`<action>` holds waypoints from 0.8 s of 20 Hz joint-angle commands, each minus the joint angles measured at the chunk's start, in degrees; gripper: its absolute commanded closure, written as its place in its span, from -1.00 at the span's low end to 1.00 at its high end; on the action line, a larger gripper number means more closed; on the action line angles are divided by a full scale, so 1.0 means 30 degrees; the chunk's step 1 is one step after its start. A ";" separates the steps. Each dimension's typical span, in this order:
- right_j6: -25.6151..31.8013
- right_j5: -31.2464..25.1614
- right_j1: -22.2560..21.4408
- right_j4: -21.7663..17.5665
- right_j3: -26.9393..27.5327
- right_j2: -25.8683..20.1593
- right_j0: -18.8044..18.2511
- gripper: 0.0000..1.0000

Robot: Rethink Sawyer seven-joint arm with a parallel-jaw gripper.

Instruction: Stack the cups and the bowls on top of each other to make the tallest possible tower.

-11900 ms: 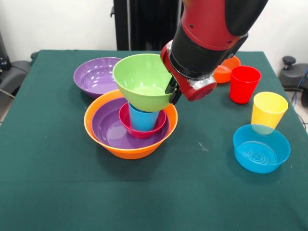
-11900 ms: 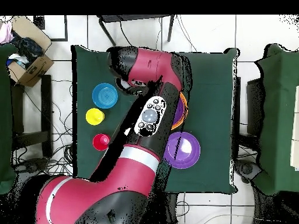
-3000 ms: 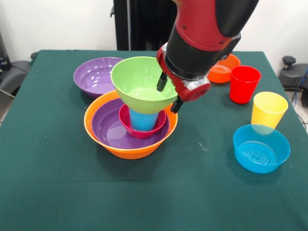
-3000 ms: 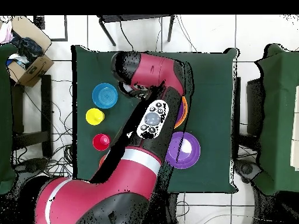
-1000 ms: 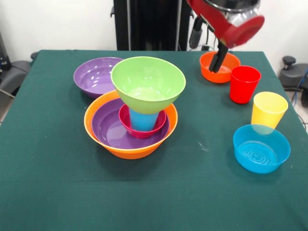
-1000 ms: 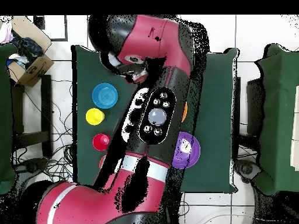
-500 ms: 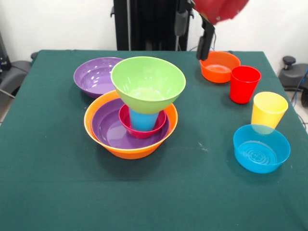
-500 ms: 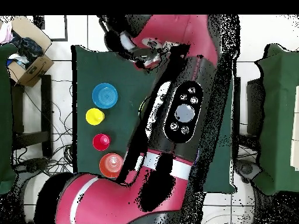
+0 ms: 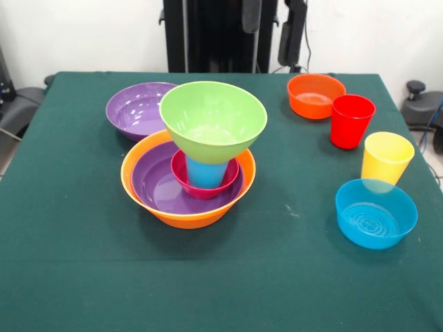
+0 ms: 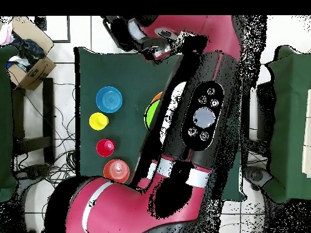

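The jaws hang open and empty at 12 o'clock above the table. The lime green bowl sits atop the tower, on the blue cup.

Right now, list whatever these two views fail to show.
- Gripper, front view: only two dark fingertips at the top edge; the rest is cut off.
- Tower, overhead view: the arm covers nearly all; only slivers of the lime green and orange bowls show.
- Loose purple bowl, front view: the green bowl hides its right rim; overhead, the arm hides it.

Tower left of cups
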State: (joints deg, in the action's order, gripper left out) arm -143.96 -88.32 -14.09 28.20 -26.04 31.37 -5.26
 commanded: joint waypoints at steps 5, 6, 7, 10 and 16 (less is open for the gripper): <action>-0.3425 -0.1576 0.1925 0.1017 0.2053 -0.0442 -0.0991 -1.00; -0.3364 -0.1704 0.2076 0.1225 0.2466 -0.0251 -0.1248 -1.00; -0.3240 -0.1725 0.2217 0.1434 0.2773 -0.0117 -0.1480 -1.00; -0.2561 -0.1674 0.2436 0.1668 0.3042 0.0175 -0.1967 -1.00; -0.1038 -0.1088 0.1675 0.1003 0.1180 -0.0141 -0.2122 -1.00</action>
State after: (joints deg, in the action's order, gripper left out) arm -143.99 -88.32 -9.91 33.18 -18.28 33.28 -10.09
